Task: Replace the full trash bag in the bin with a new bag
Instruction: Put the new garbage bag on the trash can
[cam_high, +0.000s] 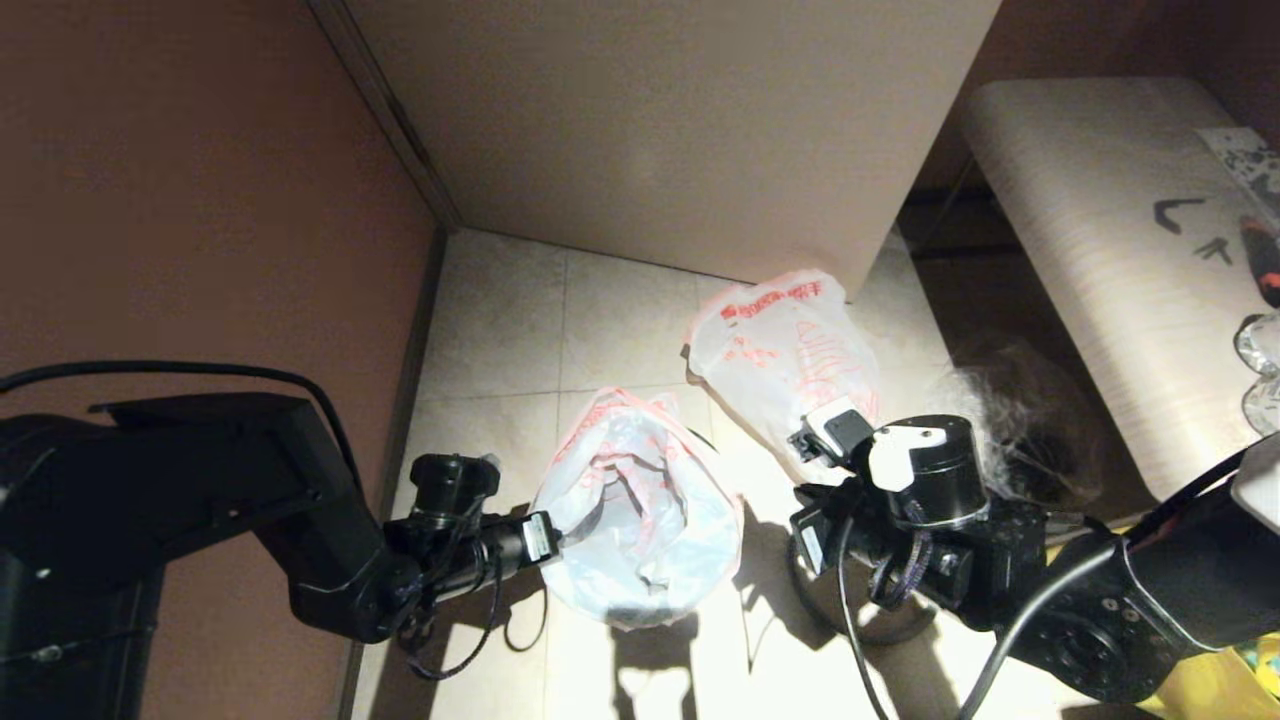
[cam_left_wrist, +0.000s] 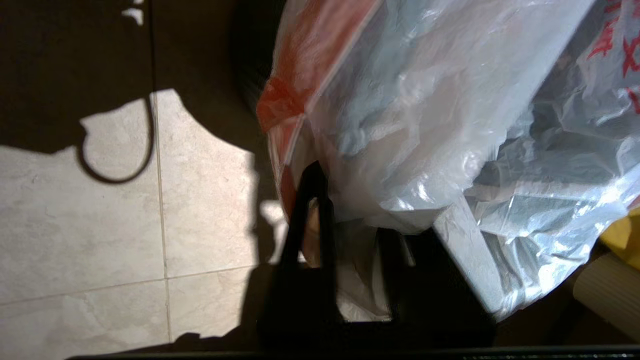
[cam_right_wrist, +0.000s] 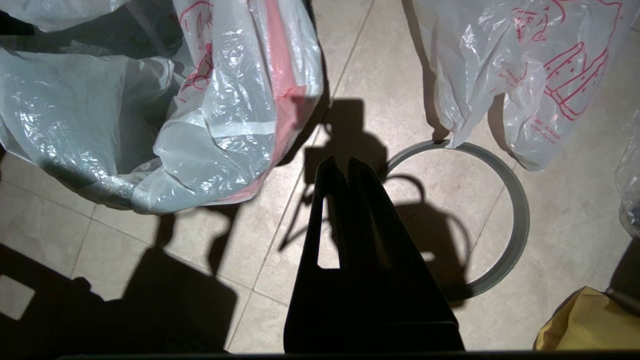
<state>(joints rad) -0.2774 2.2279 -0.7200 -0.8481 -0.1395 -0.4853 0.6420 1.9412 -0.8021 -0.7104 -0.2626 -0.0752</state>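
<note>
The new bag (cam_high: 640, 520), thin white with red handles, is spread open over the bin (cam_high: 630, 612), which shows only as a dark patch under the plastic. My left gripper (cam_left_wrist: 355, 210) is open at the bag's left edge, with the film lying between its fingers (cam_left_wrist: 310, 225). The full trash bag (cam_high: 790, 360), lumpy with a red text band, leans against the cabinet behind; it also shows in the right wrist view (cam_right_wrist: 525, 75). My right gripper (cam_right_wrist: 345, 167) is shut and empty above the floor, between the lined bin and the loose grey ring (cam_right_wrist: 520, 220).
A pale cabinet (cam_high: 680, 130) stands at the back and a brown wall (cam_high: 200, 200) on the left. A light bench (cam_high: 1100, 250) runs along the right. A yellow bag (cam_right_wrist: 580, 320) lies near the right arm (cam_high: 920, 480).
</note>
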